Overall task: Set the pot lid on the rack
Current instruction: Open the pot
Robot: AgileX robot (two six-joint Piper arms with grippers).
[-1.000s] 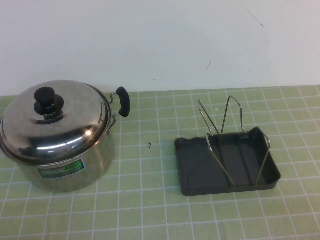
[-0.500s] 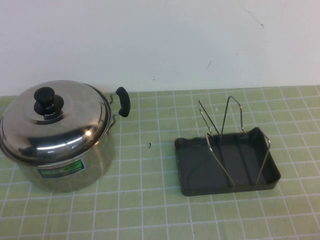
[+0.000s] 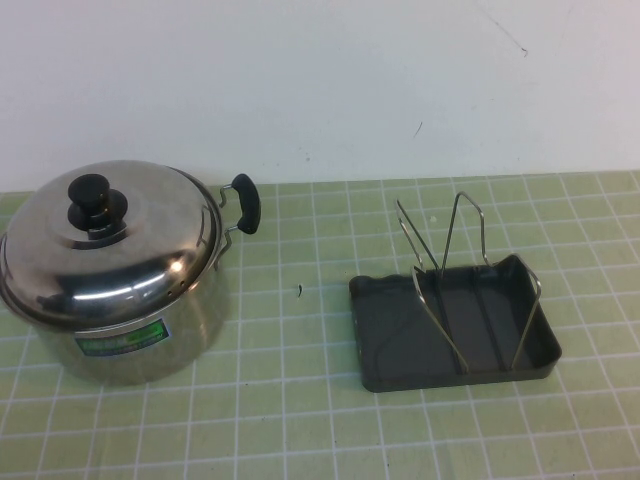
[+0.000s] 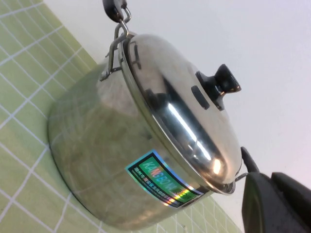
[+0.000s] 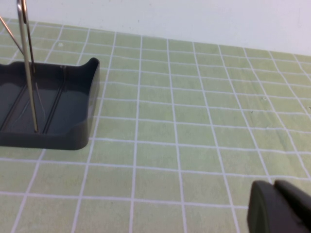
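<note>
While its black knob [image 3: 92, 199] points straight up, the pot lid [image 3: 105, 240] sits level and closed on the steel pot [image 3: 130, 320], its domed disc lying flat so that it has no long axis to speak of and its rim meets the pot's rim all the way round. The pot stands on the green tiled table [image 3: 300, 400], close to the white wall [image 3: 320, 80], with one black side handle [image 3: 245, 203] sticking out toward the rack and a green and blue label [image 3: 125, 340] on its near face. In the left wrist view the same lid [image 4: 180, 111] and knob [image 4: 218, 85] show tilted, only because of the camera's angle, above the label [image 4: 163, 179]. Well apart from the pot, on the side its handle points to, stands the rack [image 3: 455, 310]: a dark grey tray with thin wire loops [image 3: 465, 240] rising upright from it, the tray's long side running roughly away from the pot. The right wrist view shows one corner of that tray [image 5: 68, 116] and a wire [image 5: 26, 68] standing in it. Neither gripper appears in the high view. A dark part of the left gripper [image 4: 274, 201] shows in its wrist view beside the pot, touching nothing, and a dark part of the right gripper [image 5: 279, 208] shows above bare tiles, off the rack's far side from the pot; both are closed.
</note>
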